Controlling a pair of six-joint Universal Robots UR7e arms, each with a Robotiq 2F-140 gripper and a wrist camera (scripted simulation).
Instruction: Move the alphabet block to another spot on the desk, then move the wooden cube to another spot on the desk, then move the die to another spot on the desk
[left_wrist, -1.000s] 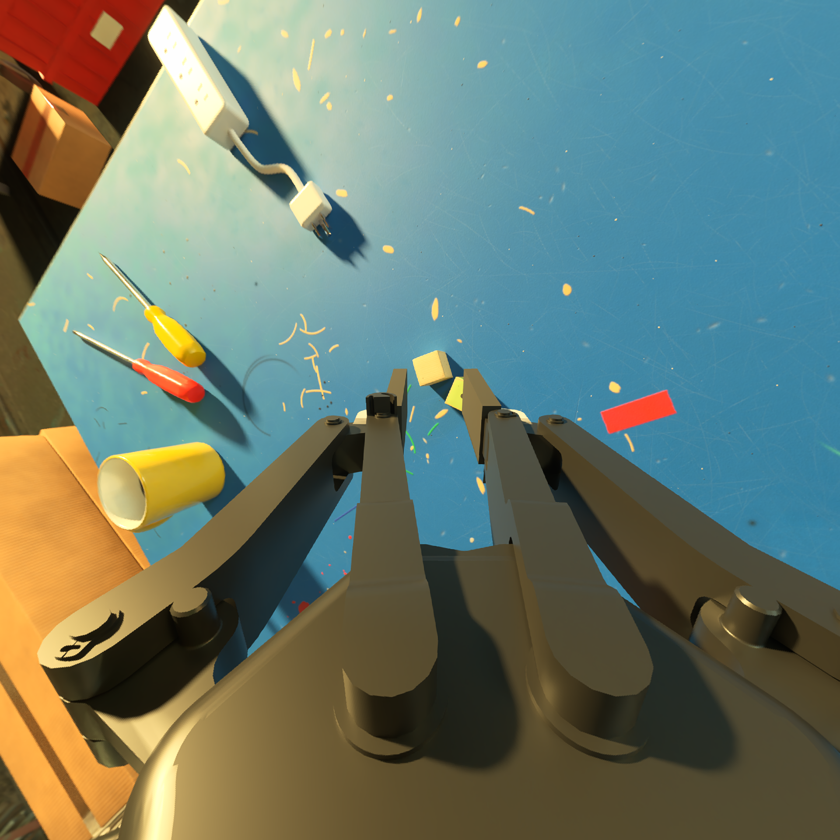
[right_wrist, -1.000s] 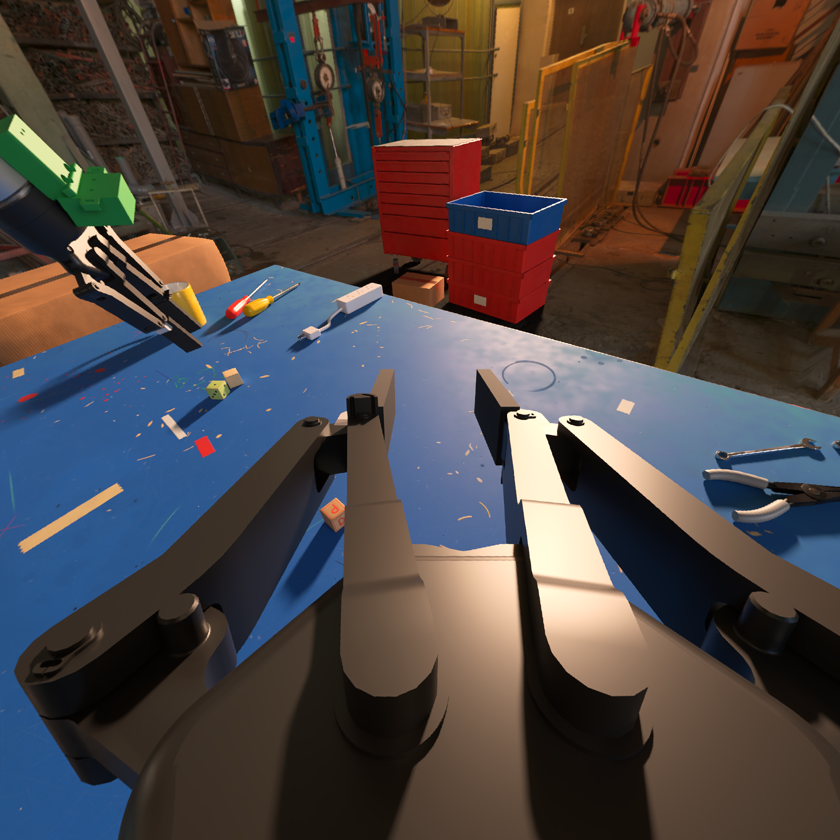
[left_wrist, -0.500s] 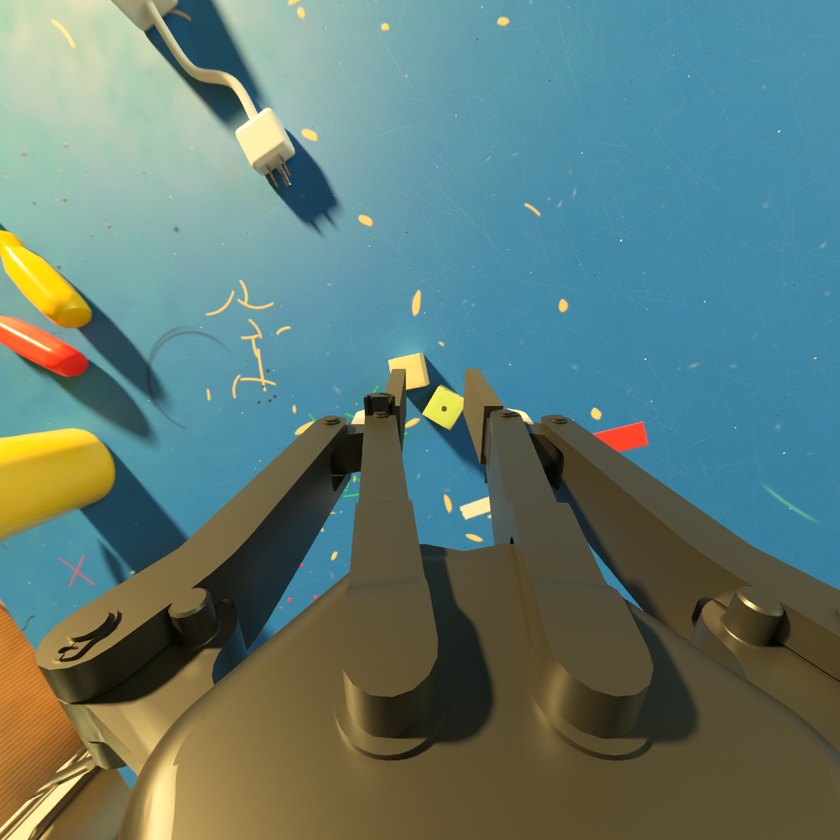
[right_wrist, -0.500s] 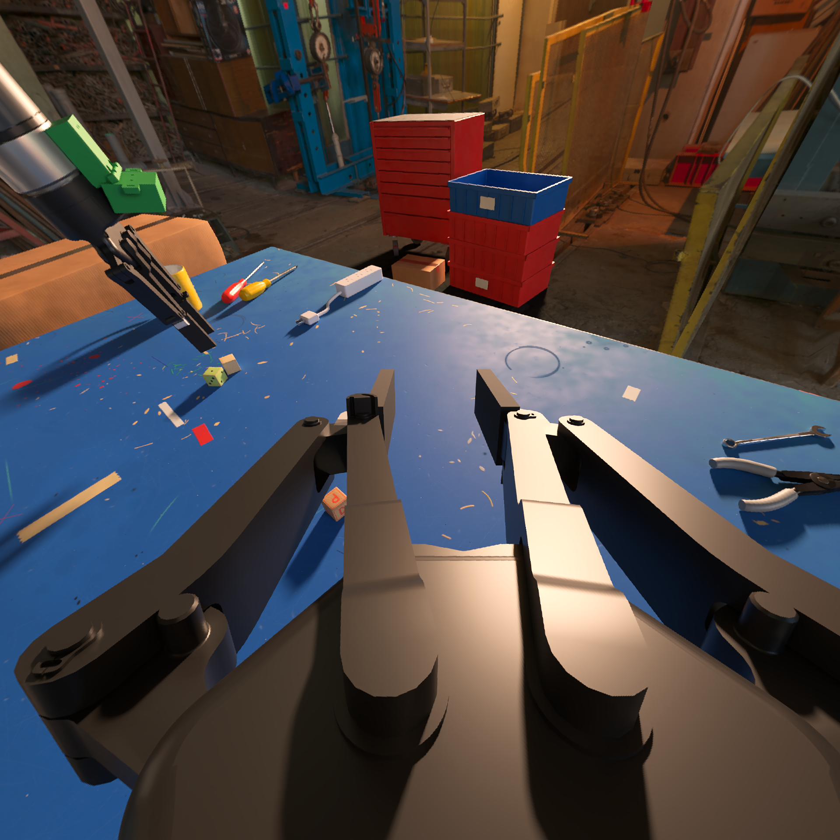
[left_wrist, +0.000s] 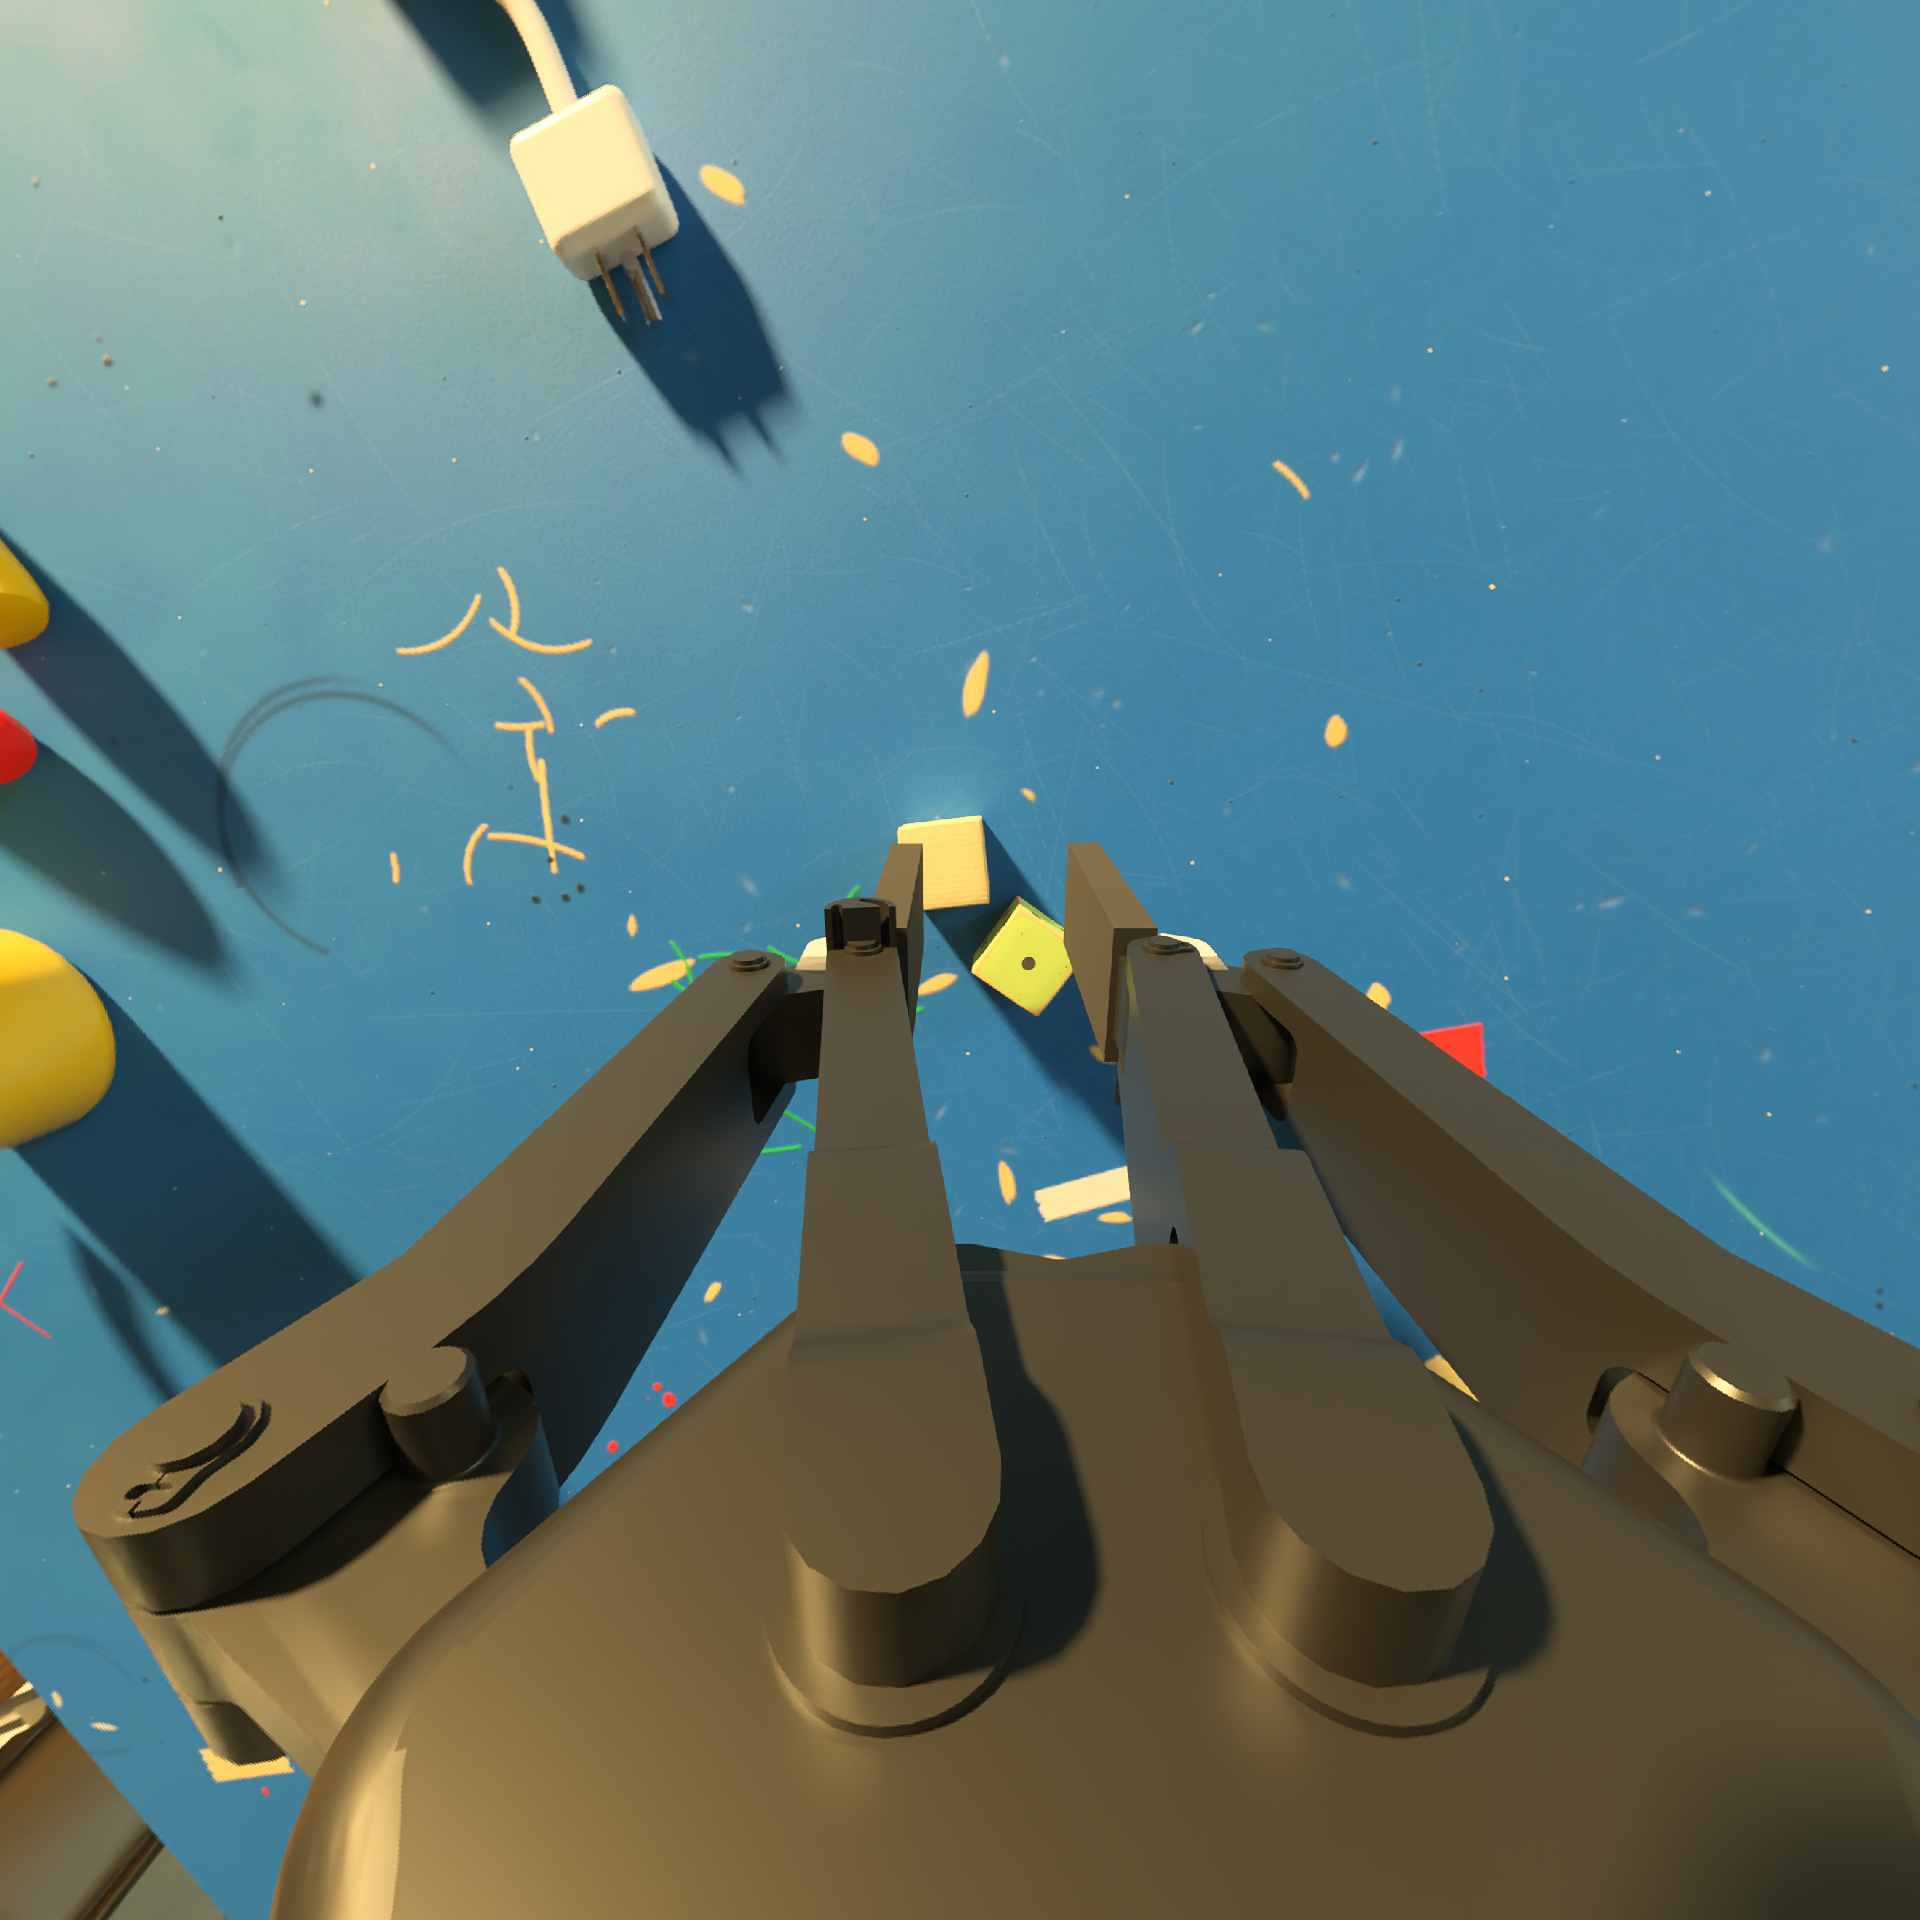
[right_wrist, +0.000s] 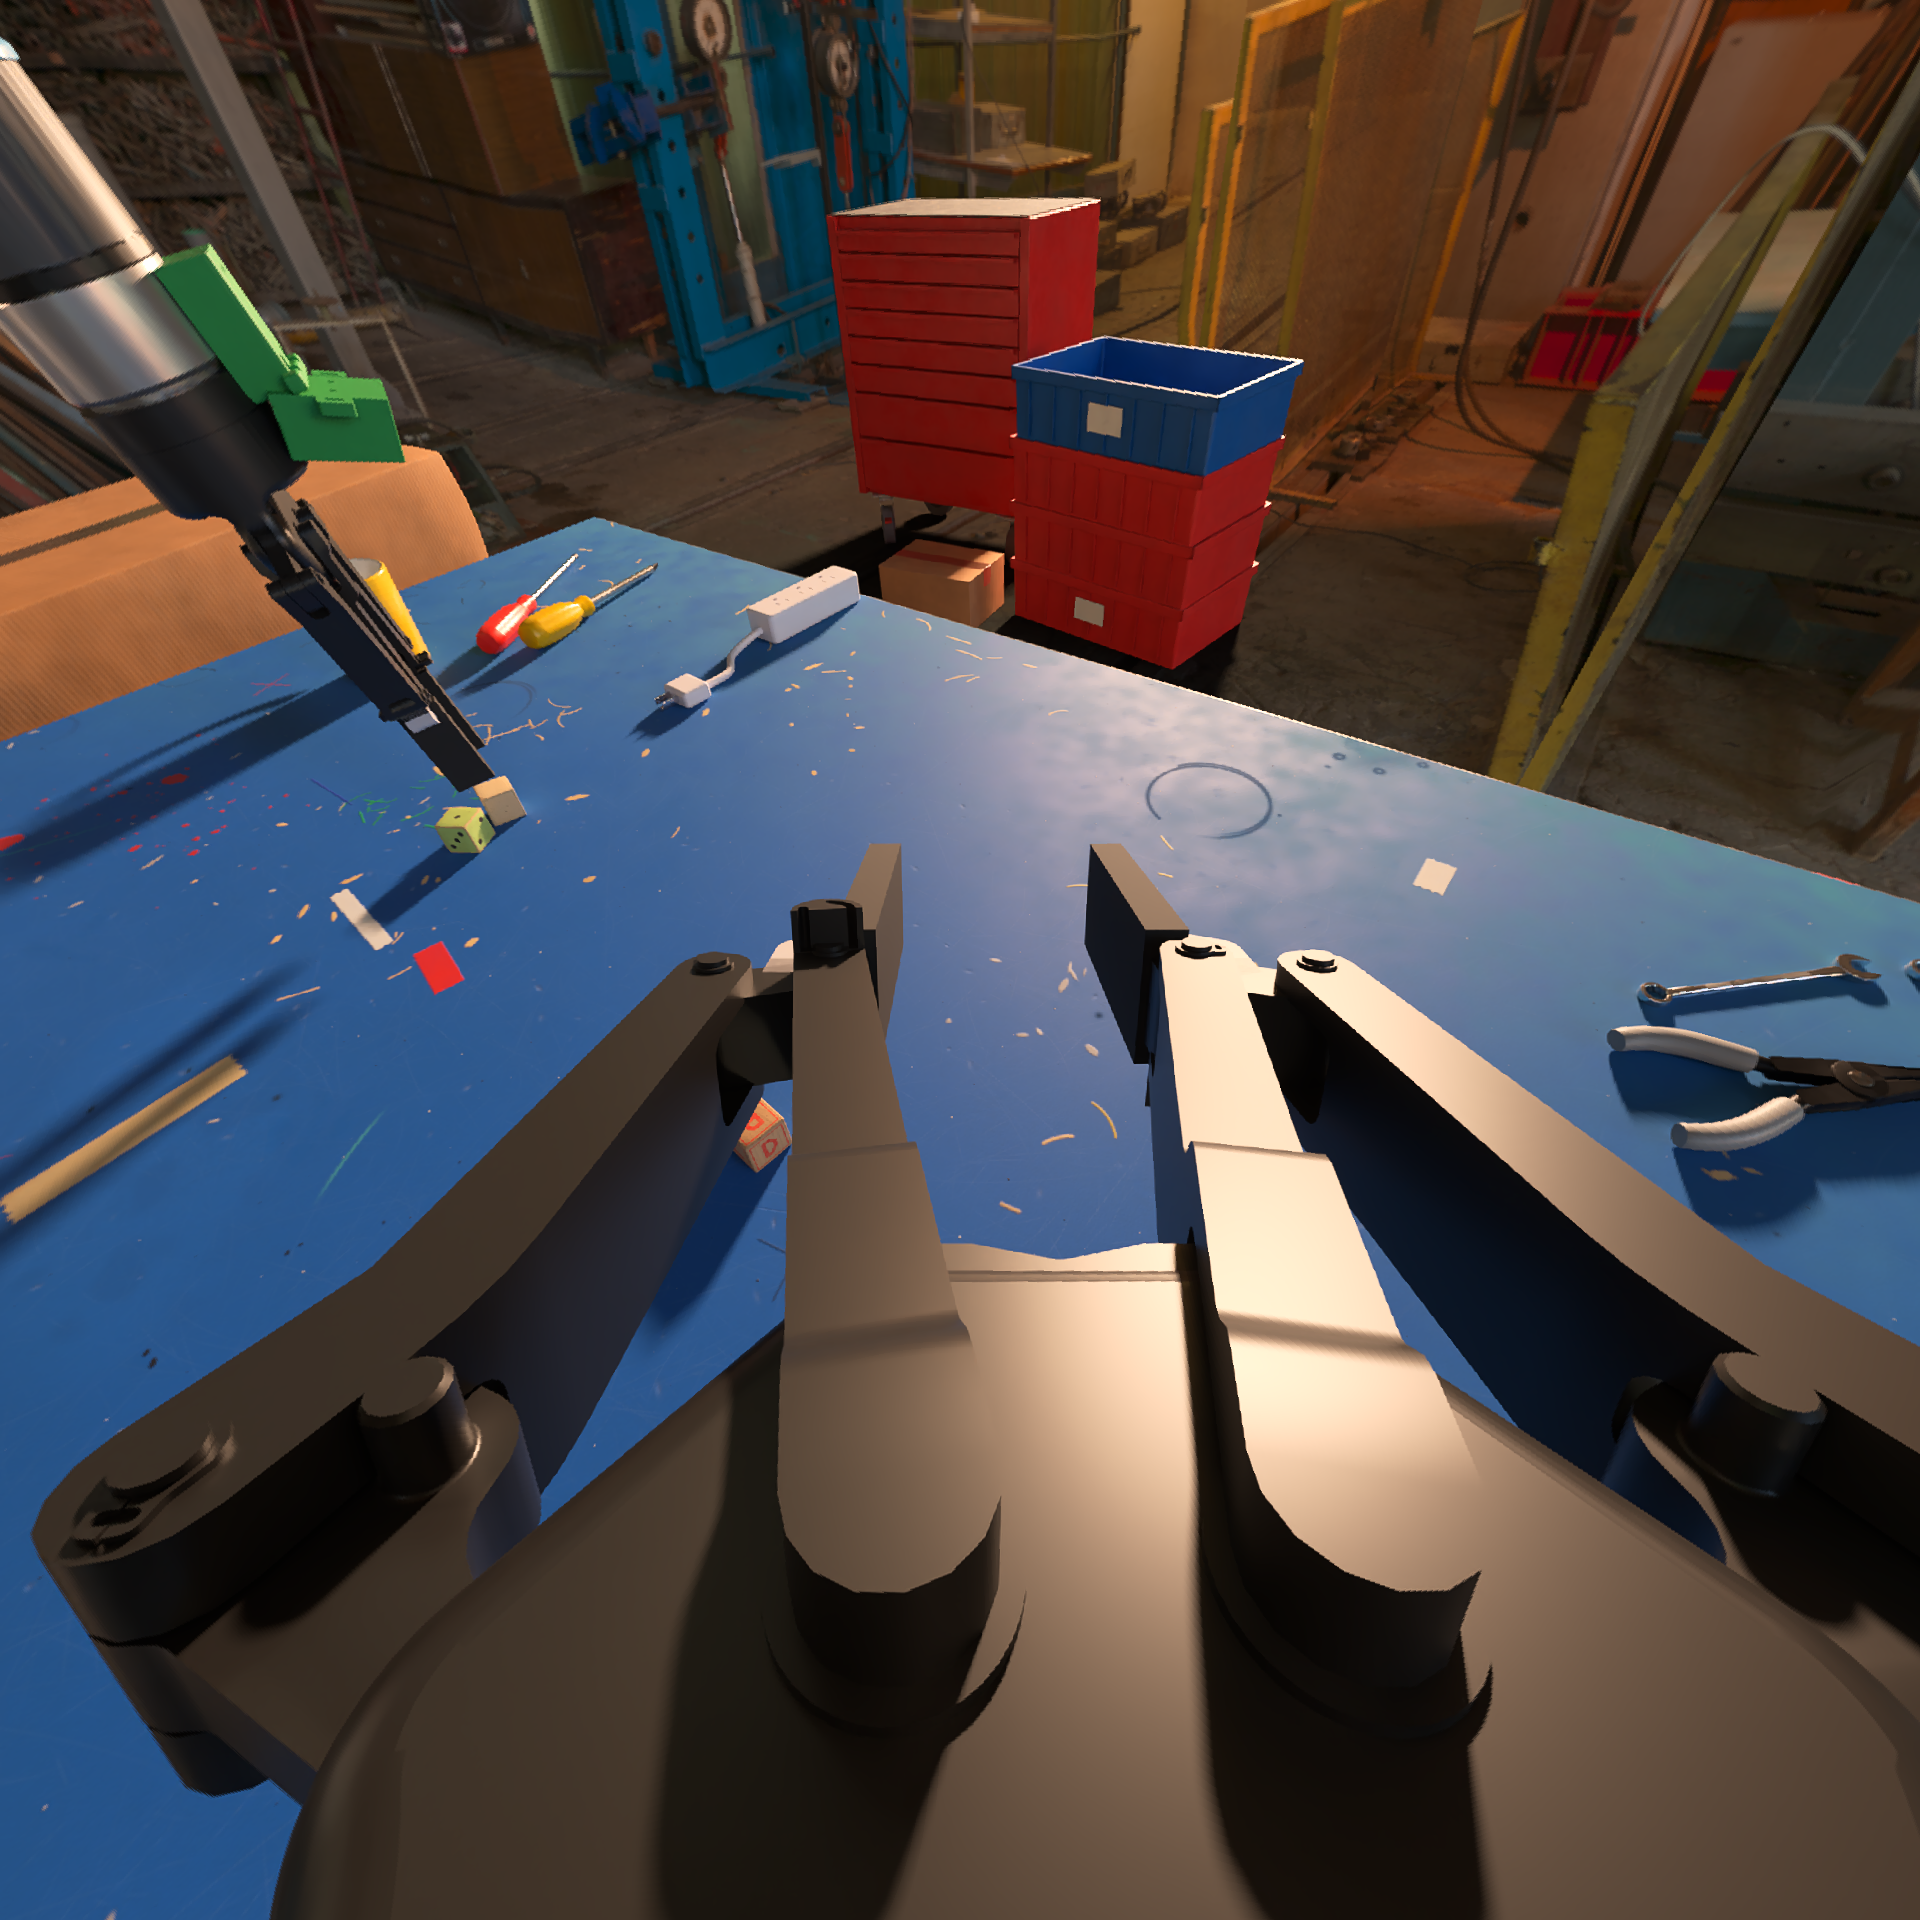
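Note:
In the left wrist view my left gripper (left_wrist: 992, 883) is open and low over the blue desk (left_wrist: 1455, 520). The yellow-green die (left_wrist: 1021, 957) lies between its fingers, slightly right of centre. The pale wooden cube (left_wrist: 954, 858) sits just beyond the left fingertip, partly hidden by it. In the right wrist view the die (right_wrist: 464, 829) and the wooden cube (right_wrist: 502, 799) lie under the left gripper (right_wrist: 468, 764). My right gripper (right_wrist: 992, 896) is open and empty above the desk. The alphabet block (right_wrist: 764, 1135) lies partly hidden behind its left finger.
A white plug (left_wrist: 594, 185) with cord, a yellow cup (left_wrist: 42, 1039) and screwdriver handles lie to the left. In the right wrist view, pliers (right_wrist: 1766, 1086) and a wrench (right_wrist: 1756, 980) lie at right, a power strip (right_wrist: 805, 603) and screwdrivers (right_wrist: 540, 618) at the back.
My left gripper has moved forward and down, so the die now lies between its open fingers and the cube at its left fingertip. The right gripper has shifted only slightly.

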